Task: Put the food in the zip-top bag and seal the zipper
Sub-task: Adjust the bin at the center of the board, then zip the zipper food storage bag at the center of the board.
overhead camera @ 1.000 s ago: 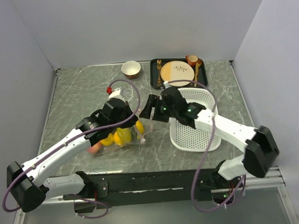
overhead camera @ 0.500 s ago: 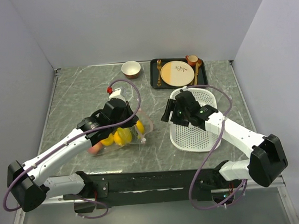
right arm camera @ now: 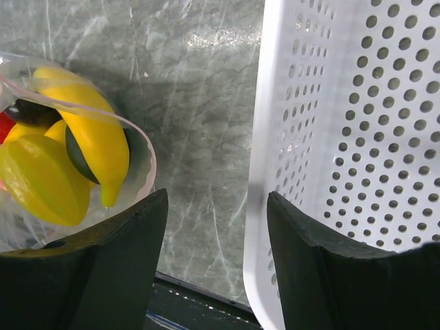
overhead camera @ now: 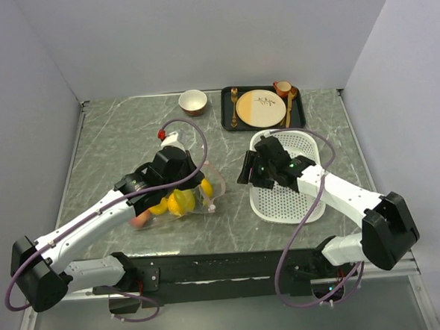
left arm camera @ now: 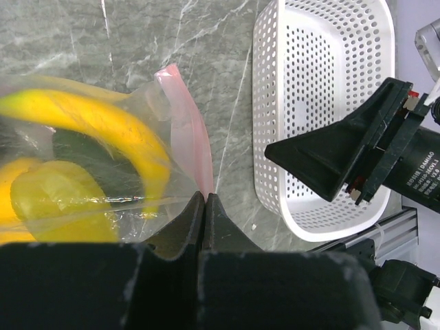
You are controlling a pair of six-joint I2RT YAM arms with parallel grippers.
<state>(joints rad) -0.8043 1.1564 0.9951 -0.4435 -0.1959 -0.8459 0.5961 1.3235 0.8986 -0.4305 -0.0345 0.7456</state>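
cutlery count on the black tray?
2: a fork left of the plate and a spoon right of it, both on the tray. None look hidden, though the view is small.

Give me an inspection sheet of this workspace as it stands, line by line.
Surface: grey marbled table, no spills seen.
Job's things: zip-top bag holds food, including a banana; pink zipper not sealed, mouth gaping.
Clutter: white basket; bowl; tray with plate, fork, cup, spoon.
Claws: left claw shut on the zip-top bag's edge; right claw open, holding nothing, above the gap between bag and basket.
Cables: a purple cable loops over each arm.
Surroundings: plain grey walls; nothing else seen.
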